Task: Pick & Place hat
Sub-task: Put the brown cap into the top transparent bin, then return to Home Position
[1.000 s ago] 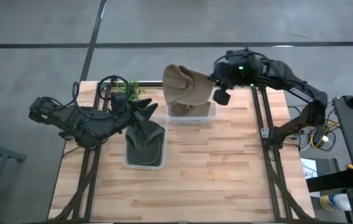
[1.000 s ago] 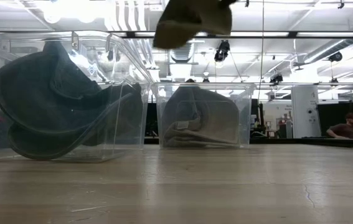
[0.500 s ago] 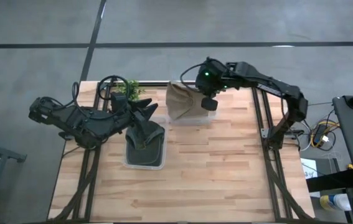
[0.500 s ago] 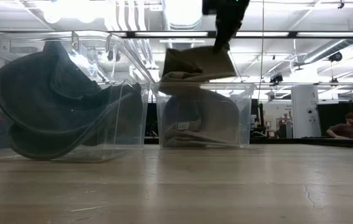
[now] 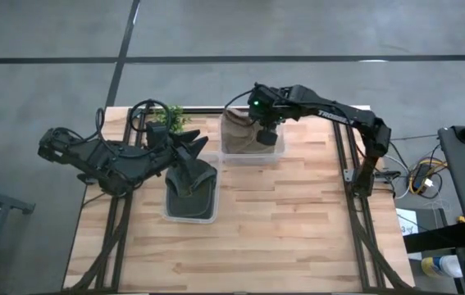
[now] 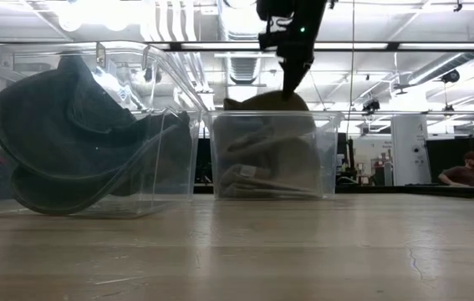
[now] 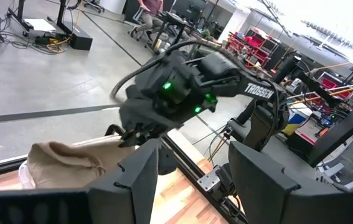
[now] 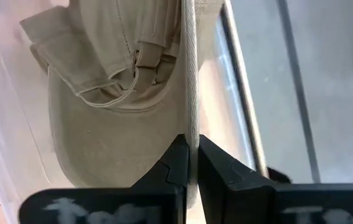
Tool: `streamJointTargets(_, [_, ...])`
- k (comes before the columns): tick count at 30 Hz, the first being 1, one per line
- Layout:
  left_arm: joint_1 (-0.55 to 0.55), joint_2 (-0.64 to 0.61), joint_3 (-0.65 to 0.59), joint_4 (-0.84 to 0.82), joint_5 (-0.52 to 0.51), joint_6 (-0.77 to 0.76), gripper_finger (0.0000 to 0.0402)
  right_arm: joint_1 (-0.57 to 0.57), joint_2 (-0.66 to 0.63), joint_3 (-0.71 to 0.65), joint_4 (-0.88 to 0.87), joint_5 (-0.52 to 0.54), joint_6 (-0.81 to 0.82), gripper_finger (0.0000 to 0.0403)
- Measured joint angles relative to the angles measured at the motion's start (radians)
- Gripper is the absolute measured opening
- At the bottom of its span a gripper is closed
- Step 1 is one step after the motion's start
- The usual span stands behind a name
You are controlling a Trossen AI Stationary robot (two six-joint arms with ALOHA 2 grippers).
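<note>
A tan hat [image 5: 237,131] sits in the clear bin [image 5: 253,157] at the table's far middle, its top [image 6: 266,102] rising above the rim. Another tan hat [image 6: 262,171] lies under it in the bin. My right gripper [image 5: 262,131] stands over this bin and is shut on the upper hat [image 8: 101,118]. A dark hat [image 5: 191,190] fills a second clear bin [image 6: 170,75] nearer the table's left. My left gripper [image 5: 193,152] hovers open above that bin, touching nothing; its wrist view shows the tan hat [image 7: 64,163] and the right arm beyond. My right gripper [image 8: 192,158] pinches a thin edge of the tan hat [image 8: 192,118], seen edge-on, between its two fingers. The fingers come from above, pointing down. The hat's lower part is inside the clear bin, and its strap and buckle [image 8: 137,62] show beside the fingers.
A small green plant [image 5: 170,119] stands at the table's far edge behind the left arm. Bare wooden table [image 5: 298,229] stretches toward the near and right edges. A person [image 6: 469,170] sits far off in the room behind.
My right gripper has moved toward the table's left and down, still shut on the tan hat. The hat hung clear above the bin a second ago; now it is lowered into the bin onto the other tan hat, with only its top above the rim.
</note>
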Motion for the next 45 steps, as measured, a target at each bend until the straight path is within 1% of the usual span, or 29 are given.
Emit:
streamJointTargets(6, [0.0,0.0,-0.002,0.0,0.0,0.0,0.0188,-0.004,0.051,-0.002,-0.042,0.02,0.038,0.0013])
streamJointTargets(13, [0.0,-0.002,-0.002,-0.003,0.001,0.005,0.0188,-0.003,0.057,-0.012,-0.047,0.022,0.052,0.0013])
streamJointTargets(15, [0.0,-0.002,-0.002,-0.002,0.0,0.005,0.0188,-0.004,0.055,-0.012,-0.048,0.02,0.056,0.0019])
streamJointTargets(18, [0.0,-0.002,-0.003,-0.002,0.001,0.005,0.0188,-0.001,0.049,-0.01,-0.062,0.018,0.056,0.0049])
streamJointTargets(26, [0.0,-0.004,-0.003,-0.004,0.0,0.006,0.0188,0.002,-0.026,-0.006,-0.086,0.014,0.078,0.0173])
streamJointTargets(29, [0.0,-0.008,-0.003,-0.016,0.0,0.012,0.0188,0.003,-0.08,-0.006,-0.115,0.012,0.115,0.0202])
streamJointTargets(32, [0.0,-0.015,-0.004,-0.024,0.0,0.029,0.0188,-0.001,-0.142,-0.005,-0.148,-0.023,0.206,0.0214])
streamJointTargets(34, [0.0,-0.023,-0.004,-0.038,0.001,0.045,0.0187,-0.009,-0.184,-0.006,-0.15,-0.125,0.266,0.0208])
streamJointTargets(36, [0.0,-0.029,-0.004,-0.052,0.001,0.069,0.0177,-0.008,-0.234,-0.024,-0.099,-0.226,0.317,0.0187])
streamJointTargets(37, [0.0,-0.03,-0.004,-0.06,0.004,0.08,0.0166,0.0,-0.261,-0.038,-0.05,-0.272,0.339,0.0171])
streamJointTargets(39, [0.004,-0.031,-0.004,-0.068,0.012,0.095,0.0135,0.026,-0.318,-0.08,0.07,-0.352,0.368,0.0125])
streamJointTargets(42, [0.021,-0.031,-0.006,-0.069,0.052,0.115,0.0064,0.069,-0.394,-0.155,0.257,-0.449,0.393,0.0036])
streamJointTargets(43, [0.028,-0.031,-0.007,-0.069,0.076,0.12,0.0038,0.084,-0.418,-0.183,0.317,-0.466,0.395,0.0025])
streamJointTargets(44, [0.036,-0.031,-0.01,-0.067,0.098,0.125,0.002,0.097,-0.442,-0.209,0.369,-0.473,0.397,0.002])
streamJointTargets(45, [0.043,-0.031,-0.015,-0.067,0.124,0.127,0.0011,0.113,-0.468,-0.239,0.425,-0.475,0.396,0.0015])
